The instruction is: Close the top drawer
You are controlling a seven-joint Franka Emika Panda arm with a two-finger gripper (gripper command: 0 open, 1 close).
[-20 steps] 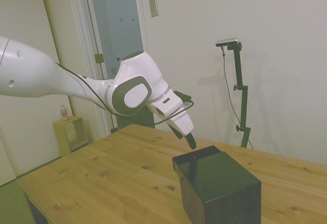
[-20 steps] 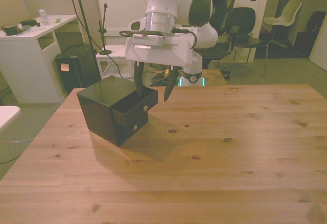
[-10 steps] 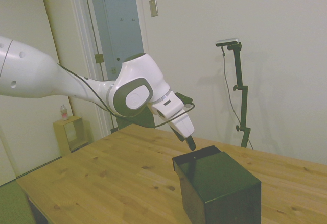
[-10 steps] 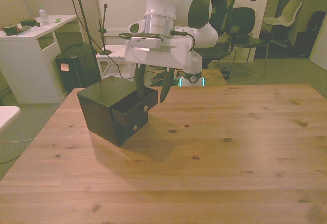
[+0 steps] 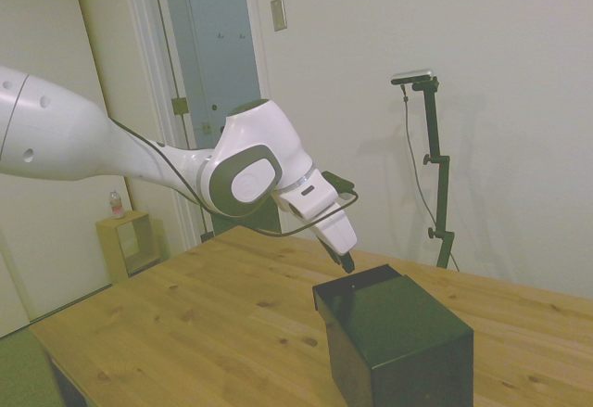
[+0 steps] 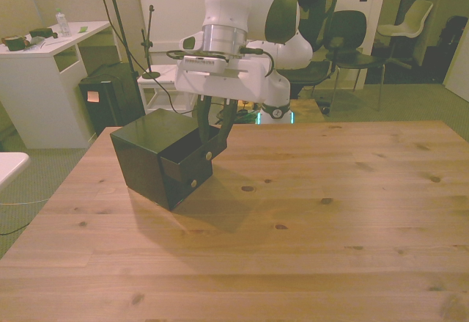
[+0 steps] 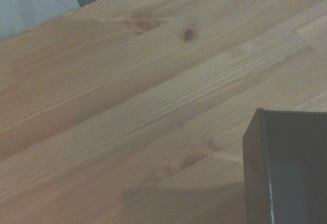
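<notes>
End effector (image 6: 215, 133) hangs with its two dark fingers parted, pointing down over the protruding front of the top drawer (image 6: 192, 156), with nothing held between them. In the side view the end effector (image 5: 345, 260) sits just above the far upper edge of the black cabinet (image 5: 398, 342). From the front view, the top drawer stands pulled partway out of the cabinet (image 6: 150, 157), its face with a small round knob (image 6: 209, 155) set forward of the lower drawer (image 6: 187, 183) beneath it. The cabinet rests on the wooden tabletop (image 6: 308, 227) toward the front view's left, angled to the table's edges. Up close, the wrist view shows a dark glossy corner of the cabinet (image 7: 288, 168) against the pine boards (image 7: 127, 96).
</notes>
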